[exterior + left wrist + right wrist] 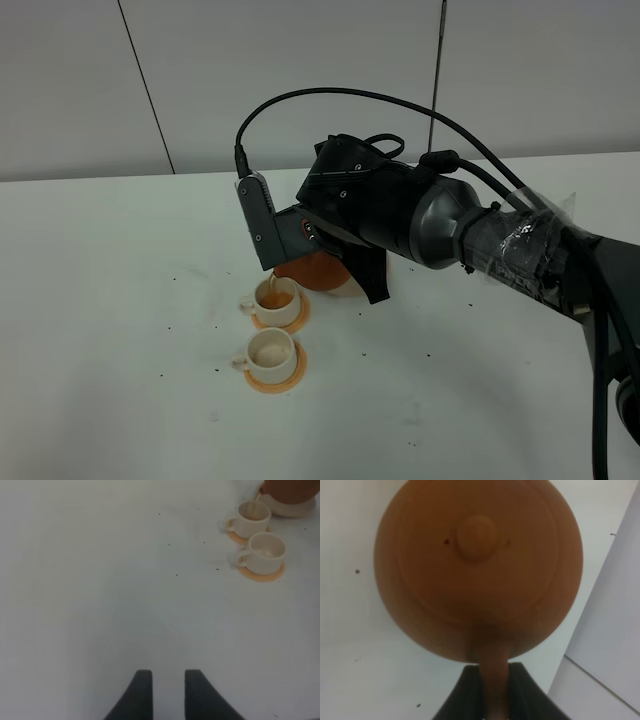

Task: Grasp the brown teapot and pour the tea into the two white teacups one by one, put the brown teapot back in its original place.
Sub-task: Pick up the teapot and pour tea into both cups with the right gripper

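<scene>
Right pincer clamped on teapot handle, pouring into far cup. Clay pot likely heavy, brittle, lid loose: grip handle firmly. Left pincer parted, empty.

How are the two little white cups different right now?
The far cup sits under the tilted brown teapot, with a thin stream of tea falling into it. Nothing falls into the near cup, which stands clear of the teapot. The far cup looks orange-brown inside; the near cup looks pale inside. Both are small, white and upright, with side handles pointing the same way, each on an orange coaster.
</scene>
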You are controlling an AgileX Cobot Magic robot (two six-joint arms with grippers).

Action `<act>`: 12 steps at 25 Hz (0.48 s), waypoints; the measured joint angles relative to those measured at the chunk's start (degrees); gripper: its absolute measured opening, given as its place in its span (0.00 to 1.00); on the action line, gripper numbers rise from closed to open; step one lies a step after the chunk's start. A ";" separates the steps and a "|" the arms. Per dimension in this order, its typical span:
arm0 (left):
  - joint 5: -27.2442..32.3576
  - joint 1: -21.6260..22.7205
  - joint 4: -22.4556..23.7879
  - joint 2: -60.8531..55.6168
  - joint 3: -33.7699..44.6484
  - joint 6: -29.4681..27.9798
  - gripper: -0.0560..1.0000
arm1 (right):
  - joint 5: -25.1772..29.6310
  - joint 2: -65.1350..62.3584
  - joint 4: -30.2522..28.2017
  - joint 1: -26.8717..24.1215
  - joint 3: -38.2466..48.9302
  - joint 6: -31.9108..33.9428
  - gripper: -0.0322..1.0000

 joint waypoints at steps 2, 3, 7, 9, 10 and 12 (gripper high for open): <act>0.00 0.00 0.00 0.00 0.00 0.00 0.27 | 0.00 0.00 0.00 0.00 0.00 0.00 0.12; 0.00 0.00 0.00 0.00 0.00 0.00 0.27 | 0.00 0.00 0.00 0.00 0.00 0.00 0.12; 0.00 0.00 0.00 0.00 0.00 0.00 0.27 | 0.00 0.00 -0.07 0.00 0.00 0.00 0.12; 0.00 0.00 0.00 0.00 0.00 0.00 0.27 | 0.00 0.00 -0.13 0.00 0.00 0.00 0.12; 0.00 0.00 0.00 0.00 0.00 0.00 0.27 | 0.00 0.00 -0.13 0.00 0.00 0.00 0.12; 0.00 0.00 0.00 0.00 0.00 0.00 0.27 | 0.04 0.00 -0.13 0.00 0.00 0.00 0.12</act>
